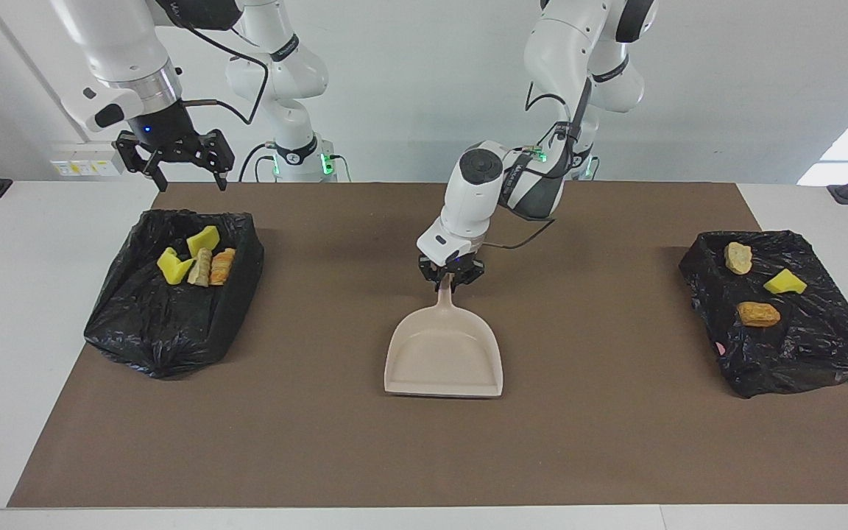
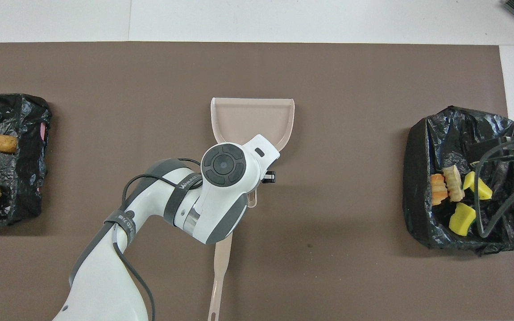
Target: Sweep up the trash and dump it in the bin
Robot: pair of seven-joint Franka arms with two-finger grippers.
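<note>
The left gripper is clamping its fingers together on the handle of the beige dustpan, whose empty tray is lying flat on the brown mat just below the gripper, mouth pointing away from the robots. All the trash seems to be sitting in the two black-lined bins already: yellow sponge pieces and bread-like lumps in the bin directly under the right gripper, and three more scraps in the other bin, well apart from the left gripper at its own arm's end of the table. So the dumping step looks done, and the pan is probably being set down at mid-table. The next move calls for parting the fingers and lifting straight up off the handle without dragging the pan. The right arm is waiting with its jaws standing wide apart and holding nothing.

In the facing view the left arm's wrist is hiding the brush entirely; in the overhead view only the brush's handle is showing, its bristles covered by the arm. The overhead view is also cropping the bin near the left arm's base.
</note>
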